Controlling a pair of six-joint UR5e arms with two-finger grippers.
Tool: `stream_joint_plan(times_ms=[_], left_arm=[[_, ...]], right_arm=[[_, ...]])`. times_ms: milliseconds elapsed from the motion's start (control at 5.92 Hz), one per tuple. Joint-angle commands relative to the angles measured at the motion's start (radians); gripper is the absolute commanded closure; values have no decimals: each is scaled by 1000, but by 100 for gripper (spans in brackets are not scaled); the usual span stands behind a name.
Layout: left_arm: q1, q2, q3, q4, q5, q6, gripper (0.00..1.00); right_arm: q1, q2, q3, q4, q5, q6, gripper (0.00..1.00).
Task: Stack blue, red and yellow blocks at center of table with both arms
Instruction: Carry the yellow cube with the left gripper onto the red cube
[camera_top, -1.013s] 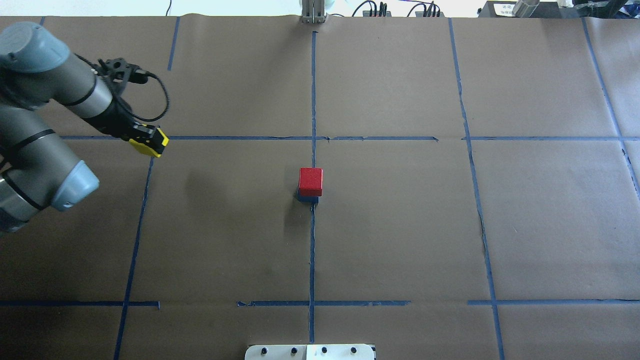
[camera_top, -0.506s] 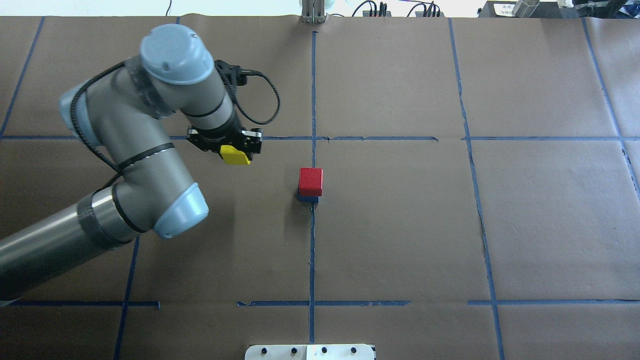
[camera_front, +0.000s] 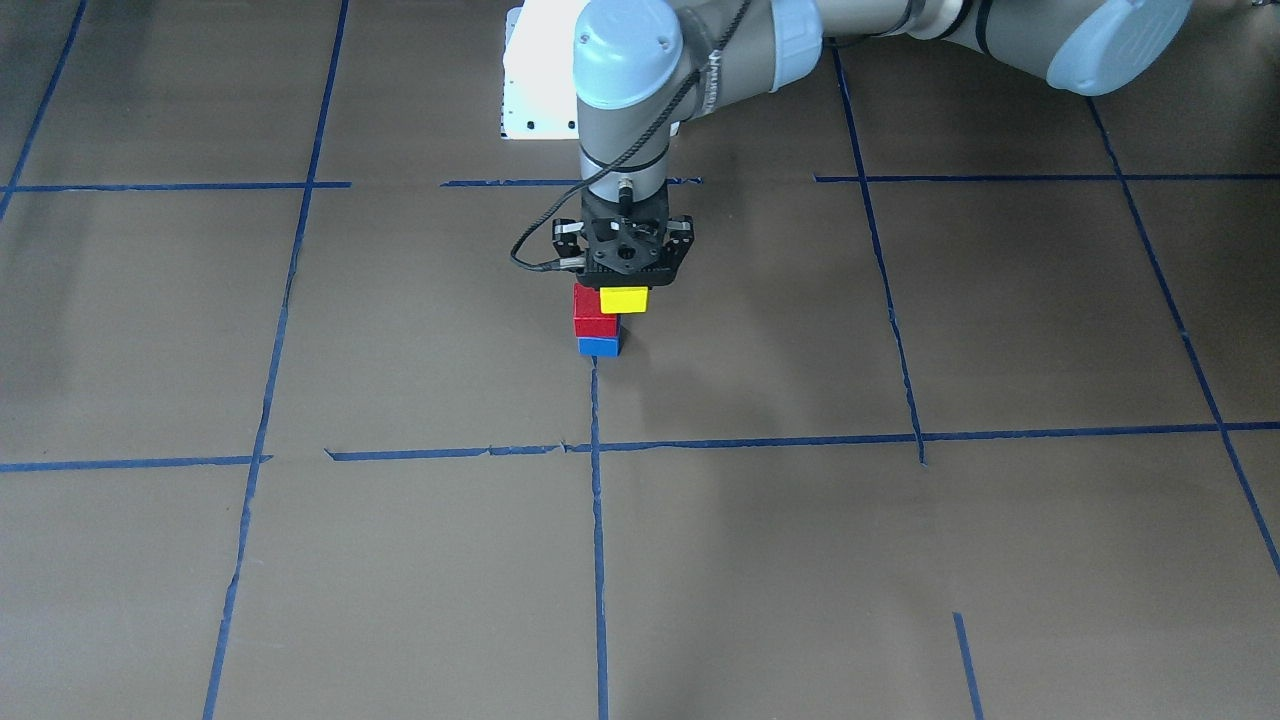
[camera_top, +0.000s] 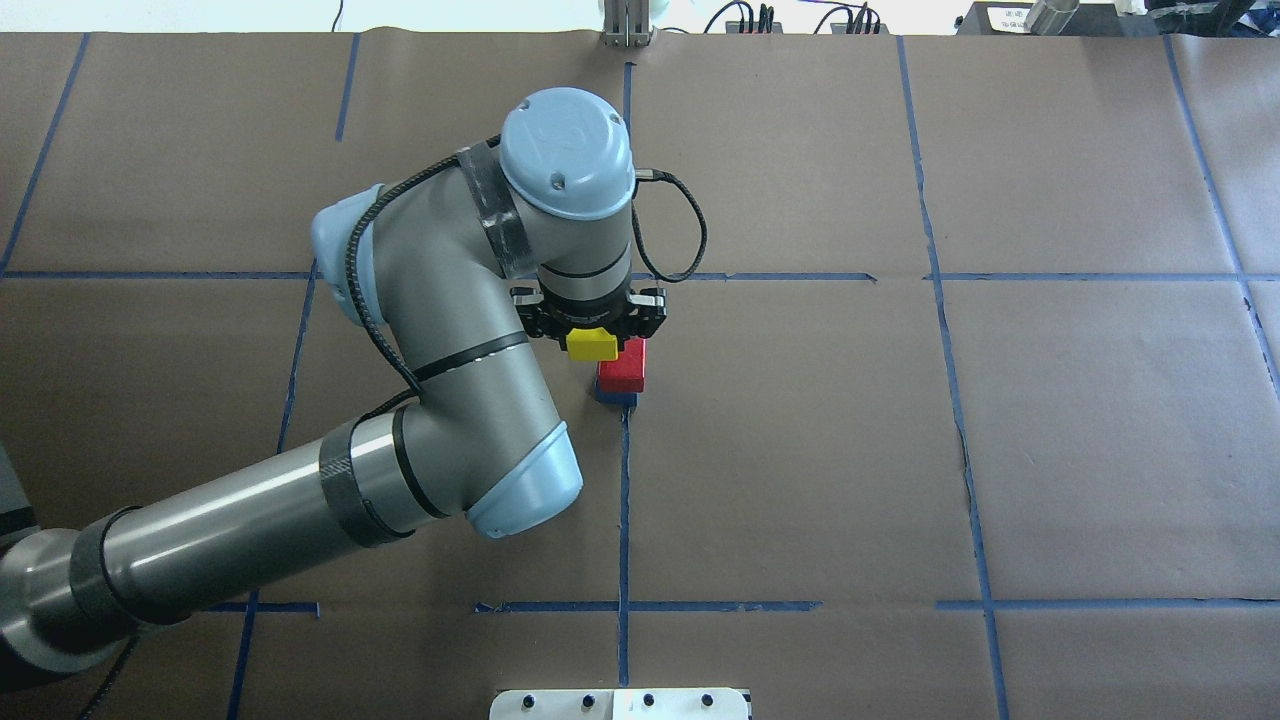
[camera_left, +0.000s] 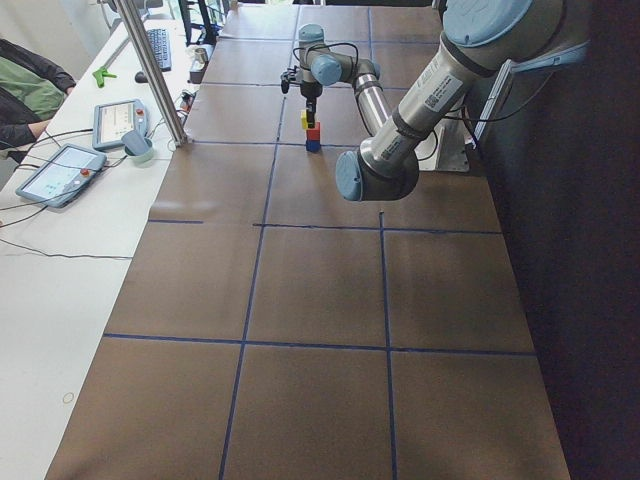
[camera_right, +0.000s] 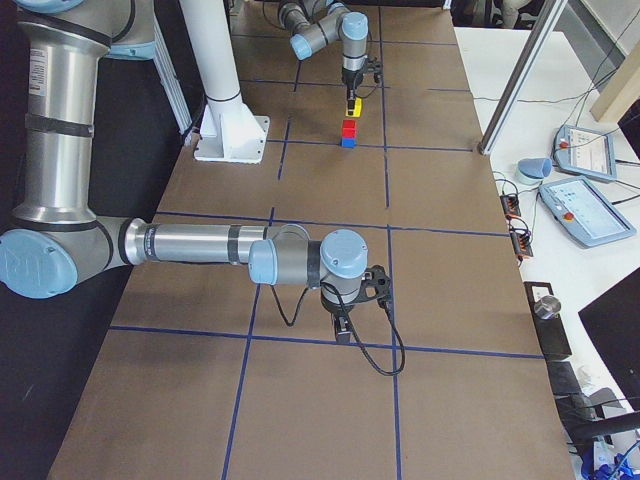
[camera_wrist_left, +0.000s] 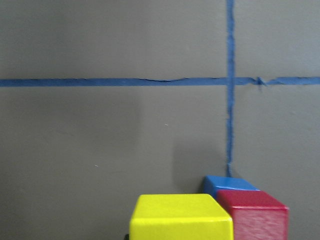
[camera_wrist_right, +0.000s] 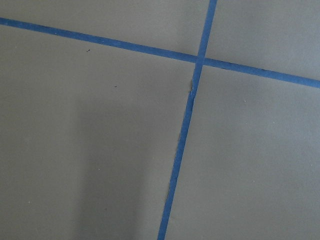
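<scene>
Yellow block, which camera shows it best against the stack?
Exterior front-facing: the yellow block hangs in the left claw, offset from the red block, not yet on it. Overhead half hides it under the claw; left wrist crops it; side views show it tiny; right wrist misses it.

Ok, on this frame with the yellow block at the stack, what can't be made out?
- Fingers of the left gripper: only partly seen beside the yellow block, overhead and front-facing.
- Whether the yellow block touches the red block: they overlap front-facing, too small in side views.
- The blue block: mostly covered by the red one overhead.
- State of the right gripper: seen only in exterior right, side-on.
</scene>
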Motion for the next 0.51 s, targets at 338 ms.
stream_joint_plan(times_ms=[338], left_arm=[[31, -36, 48, -5, 22, 0, 82]], right_arm=[[0, 0, 0, 0, 0, 0, 0]])
